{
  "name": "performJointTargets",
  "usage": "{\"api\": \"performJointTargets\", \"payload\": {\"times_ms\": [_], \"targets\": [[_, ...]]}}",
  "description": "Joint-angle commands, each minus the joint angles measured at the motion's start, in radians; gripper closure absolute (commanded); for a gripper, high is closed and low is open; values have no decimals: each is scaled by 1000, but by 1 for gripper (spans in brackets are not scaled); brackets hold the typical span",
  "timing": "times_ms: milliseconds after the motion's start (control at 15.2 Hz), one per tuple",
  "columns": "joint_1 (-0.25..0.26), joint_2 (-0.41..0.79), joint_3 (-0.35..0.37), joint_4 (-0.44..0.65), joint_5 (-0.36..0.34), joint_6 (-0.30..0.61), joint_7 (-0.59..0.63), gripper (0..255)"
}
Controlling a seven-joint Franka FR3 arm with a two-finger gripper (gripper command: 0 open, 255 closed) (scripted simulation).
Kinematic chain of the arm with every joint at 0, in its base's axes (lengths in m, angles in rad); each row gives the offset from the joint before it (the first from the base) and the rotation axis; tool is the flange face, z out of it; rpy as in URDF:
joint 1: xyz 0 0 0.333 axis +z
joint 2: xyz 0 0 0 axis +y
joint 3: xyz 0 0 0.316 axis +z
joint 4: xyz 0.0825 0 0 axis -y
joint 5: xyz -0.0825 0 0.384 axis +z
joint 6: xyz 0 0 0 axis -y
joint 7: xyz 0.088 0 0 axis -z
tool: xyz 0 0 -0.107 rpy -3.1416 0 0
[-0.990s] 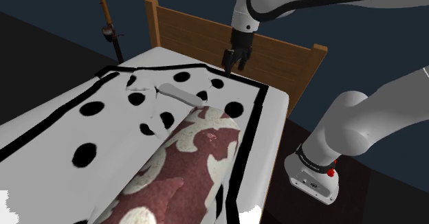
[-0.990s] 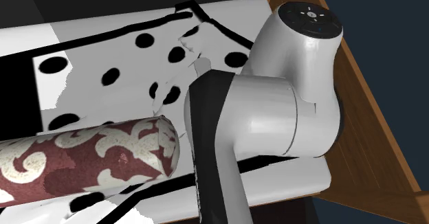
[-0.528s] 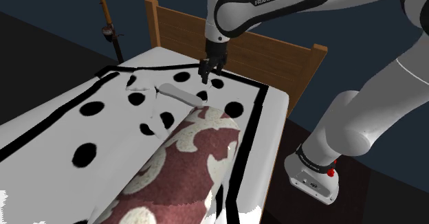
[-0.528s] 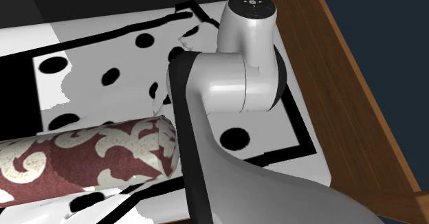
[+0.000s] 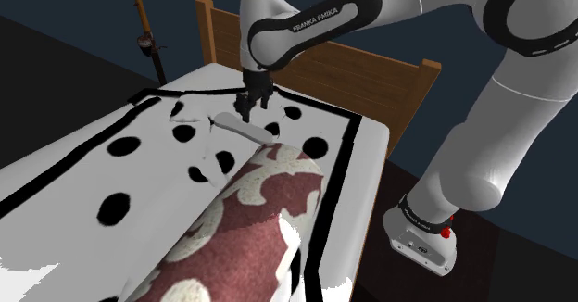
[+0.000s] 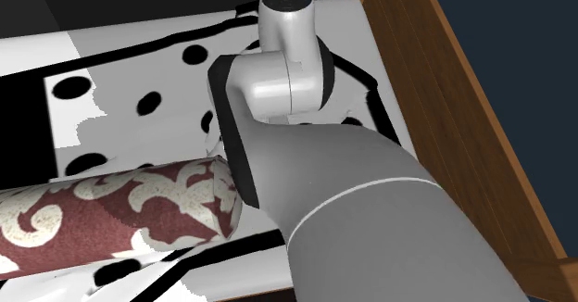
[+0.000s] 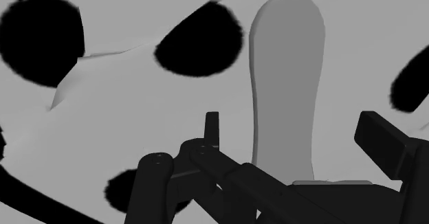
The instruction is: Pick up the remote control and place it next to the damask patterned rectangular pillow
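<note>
- One bed (image 5: 369,152) carries everything and looks as it did a second ago: its white cover (image 5: 139,161) with black spots lies undisturbed below the wooden headboard (image 5: 370,73).
- Most of the change is in the arm (image 5: 315,18). It has swung away from the headboard toward the shoulder view's left and dipped over the spotted cover. In the second exterior view its bulk now hides the middle of the bed.
- Next in size, the dark red and cream damask pillow (image 5: 250,226), drawn as a long roll, has not moved. The spot beside it is not yet used.
- Smaller, the gripper (image 5: 245,111) has come down from beside the headboard to just above the remote (image 5: 239,127).
- Its fingers (image 7: 388,143) stand well apart and hold nothing. In the wrist view the remote runs between them, with no contact that I can see.
- Smallest, the grey remote lies flat on the cover among the black spots, near the pillow's far end, where it was before.
- The approach looks nearly over. A short drop and a squeeze across the remote's narrow width should come next; the lift has not begun.
</note>
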Motion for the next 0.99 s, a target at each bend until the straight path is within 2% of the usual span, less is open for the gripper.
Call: {"api": "performJointTargets", "payload": {"times_ms": [0,132,594,924], "targets": [[12,81,8,71,-25,14,8,0],[23,131,11,117,-41,21,14,0],[26,184,8,81,-50,109,20,0],[26,184,8,81,-50,109,20,0]]}}
